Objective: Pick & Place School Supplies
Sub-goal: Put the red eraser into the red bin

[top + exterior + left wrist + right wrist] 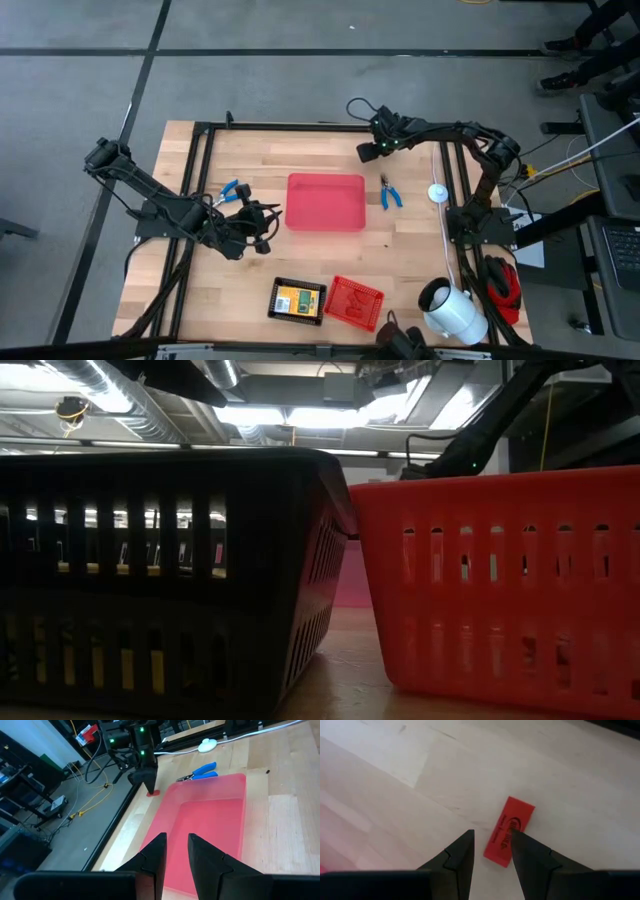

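Hovering right fingers [492, 851] parted over flat red rectangular block [509, 831], pale wood-grain table [395, 765], left fingers [177, 852] parted, empty

Blue-handled pliers: two, one [229, 190] left of the red tray [326, 201], one [388, 191] right of it
Red block [509, 830]: one
Baskets: two, black [297, 299] and red mesh [354, 301]
Yellow-and-green box [294, 300]: one
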